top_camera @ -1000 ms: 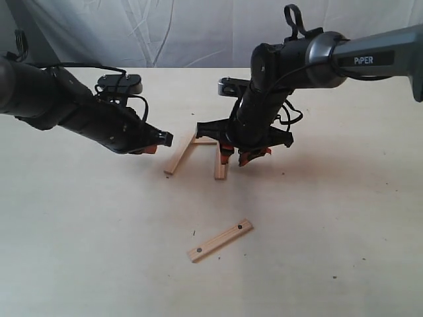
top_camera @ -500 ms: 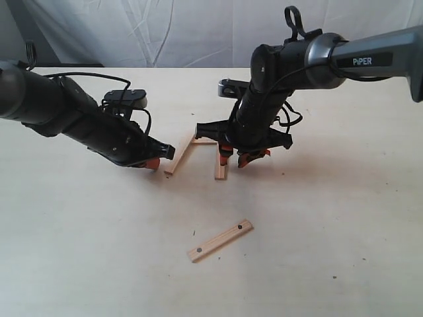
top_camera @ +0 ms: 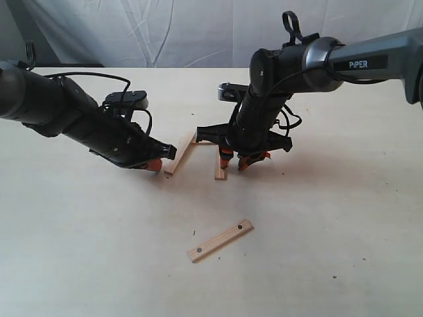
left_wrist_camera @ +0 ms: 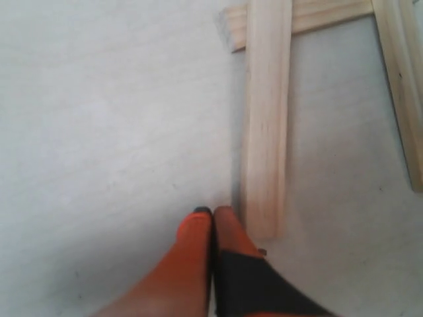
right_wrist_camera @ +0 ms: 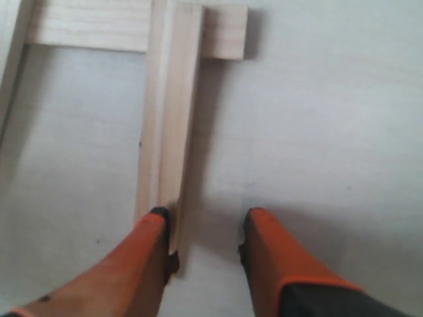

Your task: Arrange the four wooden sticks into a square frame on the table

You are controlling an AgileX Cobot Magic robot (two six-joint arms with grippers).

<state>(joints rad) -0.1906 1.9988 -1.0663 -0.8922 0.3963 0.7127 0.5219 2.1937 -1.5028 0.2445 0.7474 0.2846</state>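
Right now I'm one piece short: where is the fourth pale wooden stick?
Exterior view: the pale flat wooden stick with two dark holes lies alone at lower centre, below the three joined sticks.

Exterior above table (top_camera: 92, 257); wrists close, downward

**The Tally**

Four wooden sticks: the left stick (top_camera: 180, 157), the back stick (top_camera: 205, 140) and the right stick (top_camera: 219, 174) grouped together, the loose stick (top_camera: 219, 240) apart. Two grippers: left gripper (top_camera: 157, 162), right gripper (top_camera: 236, 160). One table (top_camera: 330, 231).
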